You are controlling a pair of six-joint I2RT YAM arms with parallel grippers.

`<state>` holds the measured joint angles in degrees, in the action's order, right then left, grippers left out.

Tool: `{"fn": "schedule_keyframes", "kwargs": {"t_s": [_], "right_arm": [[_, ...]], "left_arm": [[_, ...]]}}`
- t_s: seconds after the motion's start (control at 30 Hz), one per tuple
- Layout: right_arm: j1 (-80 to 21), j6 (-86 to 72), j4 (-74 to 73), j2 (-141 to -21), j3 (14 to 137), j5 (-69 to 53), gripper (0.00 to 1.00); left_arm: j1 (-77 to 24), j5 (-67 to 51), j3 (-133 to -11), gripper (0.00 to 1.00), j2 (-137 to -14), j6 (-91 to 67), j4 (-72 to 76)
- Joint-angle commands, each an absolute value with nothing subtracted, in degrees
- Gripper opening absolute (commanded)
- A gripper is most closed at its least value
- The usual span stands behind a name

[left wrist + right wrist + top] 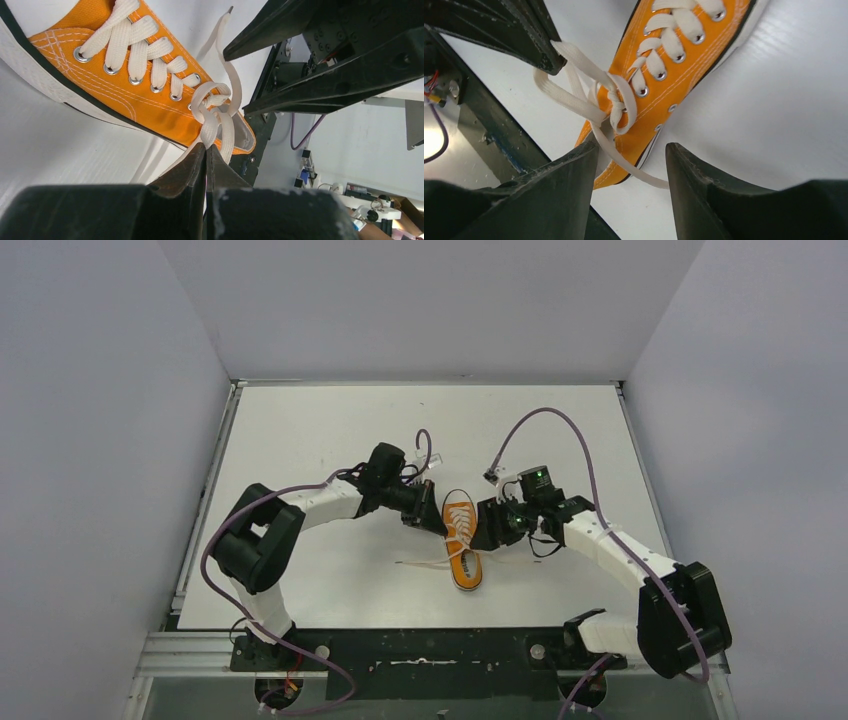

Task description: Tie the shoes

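The orange sneaker [462, 545] lies at mid-table with its heel toward the arms. It fills the left wrist view [145, 95] and the right wrist view [674, 65]. Its whitish laces [616, 102] are crossed in a loose knot at the top eyelets. My left gripper [432, 518] is at the shoe's left side, shut on a lace loop [210, 127] right at its tips [206, 147]. My right gripper [492, 525] is at the shoe's right side, open [631, 160]. One lace strand [634, 170] runs across the gap between its fingers.
Loose lace ends trail on the white table to the shoe's left [420, 562] and right [515, 560]. The two grippers are close together over the shoe's opening; the left one's black finger [524, 35] shows in the right wrist view. Grey walls enclose the table.
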<state>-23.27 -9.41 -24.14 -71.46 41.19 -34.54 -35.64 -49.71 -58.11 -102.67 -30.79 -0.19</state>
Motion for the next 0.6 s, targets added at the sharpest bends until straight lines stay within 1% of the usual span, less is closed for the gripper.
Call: {"fn": "schedule_keyframes", "kwargs": {"t_s": [0.0,0.1,0.23,0.27,0.37,0.57], "right_arm": [[-22.8,-5.9,-20.4,-72.0,40.1,-44.4,0.53],[-22.6,-7.9,-17.6,-71.1,38.9,-44.3,0.52],[-21.5,-9.1,-18.2,-72.8,38.5,-43.6,0.44],[-21.5,-9.3,-18.4,-73.1,38.2,-43.2,0.40],[-21.5,-10.2,-18.9,-72.7,38.2,-41.8,0.25],[-21.4,-13.2,-19.5,-68.2,37.6,-42.4,0.00]], "left_arm": [[-35.8,-51.7,-60.0,0.00,-100.8,-29.1,0.1],[-35.9,-52.0,-59.8,0.00,-100.7,-29.5,0.5],[-35.8,-52.1,-59.7,0.00,-100.3,-29.8,0.4],[-35.9,-52.2,-59.7,0.00,-100.3,-29.8,0.2],[-35.9,-52.1,-59.6,0.00,-99.9,-29.7,0.1],[-36.7,-51.6,-58.2,0.00,-98.0,-28.5,-3.3]]}}
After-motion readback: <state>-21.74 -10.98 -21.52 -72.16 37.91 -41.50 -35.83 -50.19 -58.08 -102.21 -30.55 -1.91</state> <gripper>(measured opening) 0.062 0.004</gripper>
